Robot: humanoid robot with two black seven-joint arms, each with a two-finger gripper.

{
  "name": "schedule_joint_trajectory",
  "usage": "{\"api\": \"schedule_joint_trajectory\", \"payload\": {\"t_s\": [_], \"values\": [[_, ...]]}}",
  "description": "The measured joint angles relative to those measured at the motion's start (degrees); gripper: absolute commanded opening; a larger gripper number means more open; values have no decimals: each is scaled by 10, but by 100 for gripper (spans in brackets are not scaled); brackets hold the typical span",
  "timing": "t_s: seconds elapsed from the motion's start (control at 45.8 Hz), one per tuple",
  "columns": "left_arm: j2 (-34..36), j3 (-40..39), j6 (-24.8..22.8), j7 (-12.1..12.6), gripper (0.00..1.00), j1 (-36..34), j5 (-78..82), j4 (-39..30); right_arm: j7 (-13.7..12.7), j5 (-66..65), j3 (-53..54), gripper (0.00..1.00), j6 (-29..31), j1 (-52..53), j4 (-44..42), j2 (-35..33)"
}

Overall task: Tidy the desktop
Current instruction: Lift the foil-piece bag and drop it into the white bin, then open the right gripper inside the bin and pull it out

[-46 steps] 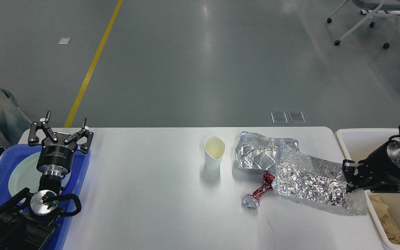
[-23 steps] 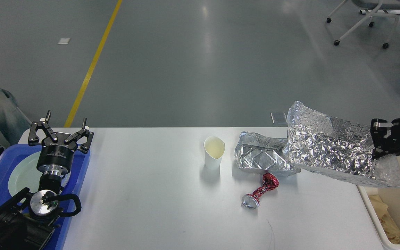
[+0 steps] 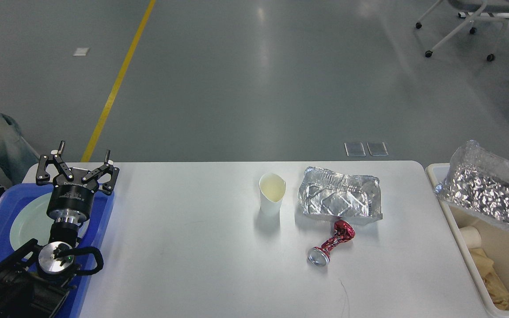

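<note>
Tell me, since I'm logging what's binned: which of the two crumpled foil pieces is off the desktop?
The crinkled foil sheet at the far right, over the cream bin. The flattened foil tray lies on the desktop beside the paper cup.

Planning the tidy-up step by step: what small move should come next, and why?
Probably let the crinkled foil sheet drop into the cream bin, since it hangs over the bin's opening, clear of the desktop. The foil tray, crushed red can and paper cup remain there.
</note>
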Motion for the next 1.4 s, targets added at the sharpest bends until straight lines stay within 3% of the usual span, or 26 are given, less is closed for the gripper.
{"api": "schedule_joint_trajectory", "payload": {"t_s": [0.153,0.35,0.612,0.896,1.202,1.333,1.355,1.398], "values": [[0,0,0,0,96,1,0,0,0,4,147,0,-18,-224,-172,-6],[0,0,0,0,96,2,0,0,-2,4,321,0,-39,-435,-363,9],[0,0,0,0,96,2,-1,0,-27,3,453,0,-157,-645,-554,109],[0,0,0,0,96,2,0,0,-80,4,520,0,-218,-735,-637,185],[0,0,0,0,96,2,0,0,-91,3,529,0,-227,-755,-639,209],[0,0,0,0,96,2,0,0,-90,4,529,83,-248,-757,-638,213],[0,0,0,0,96,2,0,0,-90,4,528,100,-255,-757,-638,213],[0,0,0,0,96,2,0,0,-89,4,527,100,-283,-757,-635,211]]}}
